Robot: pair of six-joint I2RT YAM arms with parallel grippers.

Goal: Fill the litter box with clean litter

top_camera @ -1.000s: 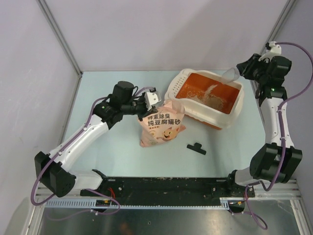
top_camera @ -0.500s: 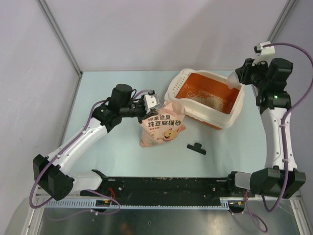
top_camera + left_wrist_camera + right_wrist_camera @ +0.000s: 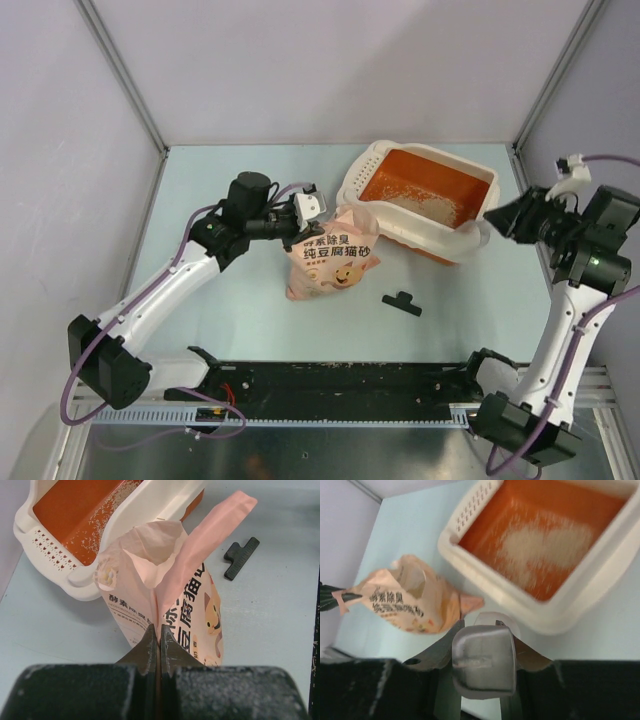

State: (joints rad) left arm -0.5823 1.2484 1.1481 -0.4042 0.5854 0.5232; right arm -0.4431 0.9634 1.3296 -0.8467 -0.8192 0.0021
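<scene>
Pink plastic is what the next move turns on: the bag (image 3: 330,258) stands on the bench (image 3: 240,330) against the near left corner of the litter box (image 3: 432,234), beside the box's perforated ledge (image 3: 362,172). The right hand (image 3: 498,216) hangs off the opposite end, just past the right-hand rim. The bag therefore lies to that hand's left, with the whole length of the box alongside the way there.

The box's long axis runs roughly left to right across the bench, tilted a little, with the ledge end farther from the arms than the right end. A thin patch of litter (image 3: 432,203) lies on the orange floor towards the right half, and much of the floor is bare, so the fill looks far from done.

The right hand is clamped on a clear scoop (image 3: 482,662), whose bowl looks empty from the wrist view. The left hand (image 3: 159,635) is pinched together on a top corner of the bag. It holds the bag upright with its mouth gaping upward and slightly towards the box.

The left hand is far nearer the bag, but it is busy holding it. By my reading, the right hand must carry the scoop leftward along the near side of the box and come down into the mouth from above. A black clip (image 3: 401,302) lies on the bench nearer the arms than the bag. It is well apart from that path and should not get in the way.
</scene>
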